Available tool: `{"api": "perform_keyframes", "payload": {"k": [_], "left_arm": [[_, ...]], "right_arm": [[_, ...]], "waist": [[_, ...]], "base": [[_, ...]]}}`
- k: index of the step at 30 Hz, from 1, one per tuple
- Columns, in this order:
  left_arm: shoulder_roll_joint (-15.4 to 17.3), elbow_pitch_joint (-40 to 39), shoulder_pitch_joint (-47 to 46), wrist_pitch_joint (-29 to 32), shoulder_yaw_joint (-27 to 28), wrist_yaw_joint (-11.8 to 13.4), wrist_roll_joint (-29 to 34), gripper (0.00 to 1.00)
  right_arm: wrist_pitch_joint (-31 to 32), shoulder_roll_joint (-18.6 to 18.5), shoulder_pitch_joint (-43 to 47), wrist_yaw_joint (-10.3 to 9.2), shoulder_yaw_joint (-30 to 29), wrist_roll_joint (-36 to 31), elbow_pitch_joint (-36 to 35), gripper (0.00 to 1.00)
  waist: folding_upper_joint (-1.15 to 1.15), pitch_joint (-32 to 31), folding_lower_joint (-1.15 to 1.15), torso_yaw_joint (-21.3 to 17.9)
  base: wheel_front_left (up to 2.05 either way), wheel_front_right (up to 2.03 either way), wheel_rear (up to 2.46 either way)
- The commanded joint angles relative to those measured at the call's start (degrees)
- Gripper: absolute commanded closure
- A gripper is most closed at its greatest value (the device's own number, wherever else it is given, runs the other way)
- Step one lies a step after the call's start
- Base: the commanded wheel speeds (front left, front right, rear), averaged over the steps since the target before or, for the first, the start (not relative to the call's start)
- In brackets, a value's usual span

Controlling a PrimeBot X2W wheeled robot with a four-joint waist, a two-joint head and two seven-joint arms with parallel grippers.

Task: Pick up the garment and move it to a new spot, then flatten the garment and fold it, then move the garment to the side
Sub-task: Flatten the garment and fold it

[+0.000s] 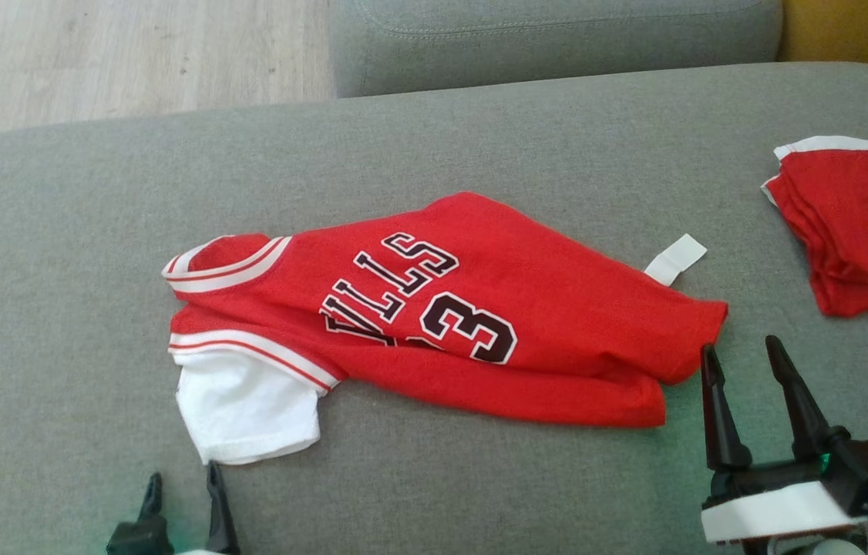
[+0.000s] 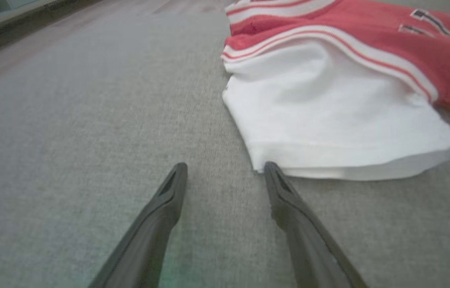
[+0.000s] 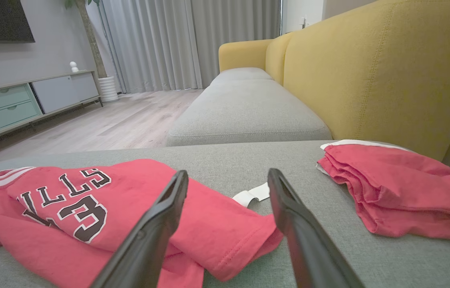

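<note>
The garment, a red basketball T-shirt with black lettering, lies rumpled across the middle of the grey cushion, its white sleeve at the near left and a white tag sticking out at the right. My left gripper is open just below the sleeve's hem, holding nothing; in the left wrist view its fingertips sit beside the sleeve's corner. My right gripper is open at the shirt's lower right corner; in the right wrist view the garment lies before its empty jaws.
A second red garment, folded and without lettering, lies at the cushion's right edge, also in the right wrist view. A yellow sofa back rises behind it. Wooden floor lies beyond the cushion's far left edge.
</note>
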Motion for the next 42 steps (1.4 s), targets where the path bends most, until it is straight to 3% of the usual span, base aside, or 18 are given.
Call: {"api": "perform_keyframes", "payload": {"k": [1,9,10,11,12,13,23,31,42], "left_arm": [[0.15,0.75,-3.90,-0.37,1.47,-0.07,0.17,0.00],[0.01,4.40,-7.25,-0.37,0.43,-2.83,0.46,0.00],[-0.01,4.64,-7.49,-0.37,0.15,-3.29,0.58,0.10],[-0.03,4.56,-7.71,-0.37,-0.07,-3.75,0.69,0.58],[-0.05,4.31,-7.85,-0.37,-0.26,-4.12,0.85,0.89],[-0.06,3.88,-7.91,-0.37,-0.47,-4.46,1.12,1.00],[0.78,-5.16,-5.68,-0.37,0.12,-3.17,5.87,1.00],[2.13,-12.38,-4.25,-0.37,1.29,-2.22,8.03,1.00],[3.13,-14.97,-5.02,-0.37,2.97,-2.33,8.12,1.00]], "right_arm": [[-0.61,-0.32,-2.67,0.21,1.37,-0.08,-1.75,0.00],[-0.61,-0.32,-2.70,0.21,1.11,-0.70,-1.56,0.00],[-0.61,-0.32,-2.70,0.21,1.11,-0.73,-1.49,0.00],[-0.61,-0.32,-2.69,0.21,1.12,-0.76,-1.43,0.00],[-0.61,-0.32,-2.65,0.21,1.12,-0.78,-1.36,0.00],[-0.61,-0.31,-2.57,0.21,1.12,-0.81,-1.26,0.00],[-0.61,-0.31,-0.57,0.21,1.93,-0.50,1.34,0.00],[-0.61,-0.52,0.09,0.21,5.16,1.07,13.12,0.00],[-0.61,-2.04,-3.34,0.21,7.76,-0.17,21.65,0.00]], "waist": [[0.00,0.26,0.00,-0.08],[0.00,0.75,0.00,-0.16],[0.00,0.72,0.00,-0.15],[0.00,0.68,0.00,-0.12],[0.00,0.60,0.00,-0.06],[0.00,0.48,0.00,0.03],[0.00,-1.27,0.00,1.78],[0.00,-1.60,0.00,3.41],[0.00,-1.07,0.00,4.72]], "base": [[0.00,0.00,0.00],[0.00,0.00,0.00],[0.00,0.00,0.00],[0.00,0.00,0.00],[0.00,0.00,0.00],[0.00,0.00,0.00],[0.00,0.00,0.00],[0.00,0.00,0.00],[0.00,0.00,0.00]]}}
